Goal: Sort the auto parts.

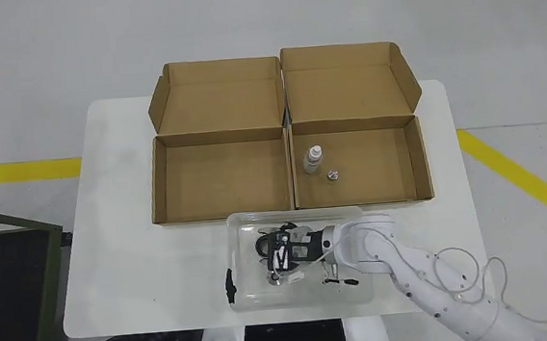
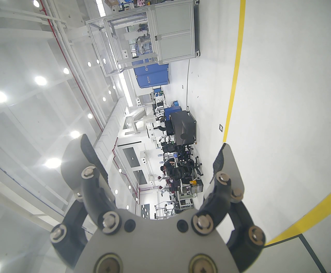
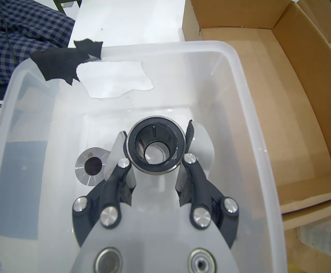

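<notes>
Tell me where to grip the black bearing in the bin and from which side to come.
Grip the bearing across its round outer wall, a finger on each side, coming along its axis from the open end. It is a short tube with its bore facing the right gripper, whose fingers flank it this way.

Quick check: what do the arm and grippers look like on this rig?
The right arm is white, with rounded segments; a thin pale cable loops beside it. The right gripper and left gripper each have a grey plate, black links, silver screws and pale fingers with black pads.
</notes>
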### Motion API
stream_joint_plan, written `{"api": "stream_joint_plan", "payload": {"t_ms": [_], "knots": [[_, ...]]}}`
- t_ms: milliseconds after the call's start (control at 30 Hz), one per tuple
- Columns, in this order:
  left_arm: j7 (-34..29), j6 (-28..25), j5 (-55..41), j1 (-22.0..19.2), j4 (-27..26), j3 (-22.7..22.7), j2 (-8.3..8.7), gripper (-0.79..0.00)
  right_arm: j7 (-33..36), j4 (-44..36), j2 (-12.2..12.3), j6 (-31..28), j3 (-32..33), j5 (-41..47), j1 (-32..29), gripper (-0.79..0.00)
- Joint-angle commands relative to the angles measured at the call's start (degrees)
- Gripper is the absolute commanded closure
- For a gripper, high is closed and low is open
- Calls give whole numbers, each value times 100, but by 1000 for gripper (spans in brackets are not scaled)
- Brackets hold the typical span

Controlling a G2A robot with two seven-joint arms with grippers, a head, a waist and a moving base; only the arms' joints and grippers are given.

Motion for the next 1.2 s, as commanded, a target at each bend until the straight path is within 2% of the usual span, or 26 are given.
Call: {"api": "stream_joint_plan", "payload": {"t_ms": [0,700,1167], "knots": [[0,0,0,0,0,0,0,-785,-55,-28,12,1,84,88,-37,0],[0,0,0,0,0,0,0,-785,-495,-1197,346,-94,1818,1134,-1007,0],[0,0,0,0,0,0,0,-785,-919,-1429,467,-35,2796,1612,-1572,0]]}}
